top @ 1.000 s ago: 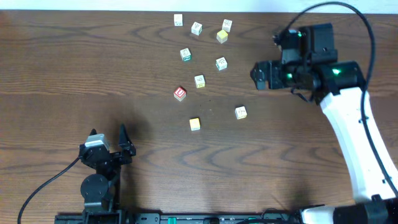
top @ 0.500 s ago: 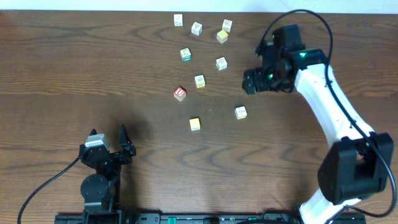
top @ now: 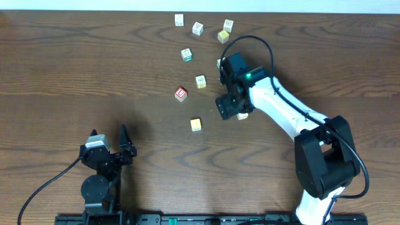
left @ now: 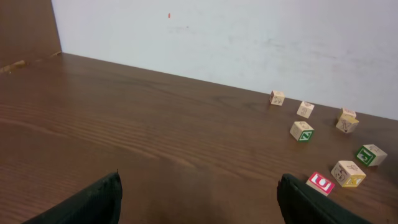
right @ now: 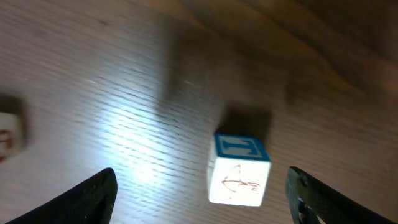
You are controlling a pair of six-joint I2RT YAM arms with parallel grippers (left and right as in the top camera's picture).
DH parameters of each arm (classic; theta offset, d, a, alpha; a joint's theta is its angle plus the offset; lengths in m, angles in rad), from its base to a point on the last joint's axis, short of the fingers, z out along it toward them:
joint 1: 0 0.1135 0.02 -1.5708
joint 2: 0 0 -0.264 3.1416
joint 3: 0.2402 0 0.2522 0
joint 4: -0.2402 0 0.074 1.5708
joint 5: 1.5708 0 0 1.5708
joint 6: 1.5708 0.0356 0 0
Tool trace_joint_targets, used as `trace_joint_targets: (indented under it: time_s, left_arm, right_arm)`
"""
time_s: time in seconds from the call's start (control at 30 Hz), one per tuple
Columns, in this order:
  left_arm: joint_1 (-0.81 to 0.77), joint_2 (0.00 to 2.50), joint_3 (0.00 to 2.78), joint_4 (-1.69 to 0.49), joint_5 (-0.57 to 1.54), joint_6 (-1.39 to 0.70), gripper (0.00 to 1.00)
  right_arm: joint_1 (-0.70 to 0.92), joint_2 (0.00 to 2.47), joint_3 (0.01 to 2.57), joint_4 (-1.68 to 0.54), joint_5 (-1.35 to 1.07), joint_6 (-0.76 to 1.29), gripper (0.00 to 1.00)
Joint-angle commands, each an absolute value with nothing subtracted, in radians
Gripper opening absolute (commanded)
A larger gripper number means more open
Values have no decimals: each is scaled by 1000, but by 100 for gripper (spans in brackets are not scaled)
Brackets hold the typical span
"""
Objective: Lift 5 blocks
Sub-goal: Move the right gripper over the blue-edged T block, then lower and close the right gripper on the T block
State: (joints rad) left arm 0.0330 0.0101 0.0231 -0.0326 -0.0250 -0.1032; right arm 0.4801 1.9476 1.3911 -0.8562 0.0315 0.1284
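Several small pale blocks lie scattered over the dark wooden table (top: 75, 69). Among them are a red-faced block (top: 180, 94) and a yellow-topped block (top: 196, 124). My right gripper (top: 227, 107) hangs low at the block (top: 243, 114) on the right, covering part of it. In the right wrist view that block (right: 239, 171) has a blue side and a white top with a red drawing. It stands on the wood ahead of my open right gripper (right: 202, 199), nearer the right finger, touching neither. My left gripper (top: 127, 145) rests open at the front left, far from the blocks (left: 321, 183).
The right arm (top: 281, 112) reaches across the table from the front right and hides part of another block (top: 220, 62). A pale wall (left: 249, 37) backs the table's far edge. Another block (right: 9, 134) shows at the left edge of the right wrist view.
My right arm has swung from the right side leftward and down, onto the block at the right of the group. Its jaws have narrowed slightly. The left arm has not moved.
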Motion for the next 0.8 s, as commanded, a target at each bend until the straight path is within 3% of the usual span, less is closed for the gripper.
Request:
trace_joint_targets:
  time_s: [0.0, 0.13, 0.27, 0.37, 0.53, 0.77]
  left_arm:
    - [39, 4, 4, -72, -34, -94, 80]
    - [39, 4, 4, -72, -34, -94, 80]
    - [39, 4, 4, -72, -34, -94, 80]
    - [39, 4, 4, -72, -34, -94, 80]
    - [39, 4, 4, -72, -34, -94, 80]
    - [39, 4, 4, -72, -34, -94, 80]
  right_arm:
    - [478, 1949, 1342, -827, 143, 197, 83]
    - [463, 1949, 1291, -791, 167, 213, 77]
    - [459, 1949, 1246, -744, 168, 208, 50]
    - [460, 1949, 1242, -731, 168, 208, 41]
    - [460, 1949, 1242, -698, 167, 208, 40]
    - [460, 1949, 1242, -688, 166, 242, 22]
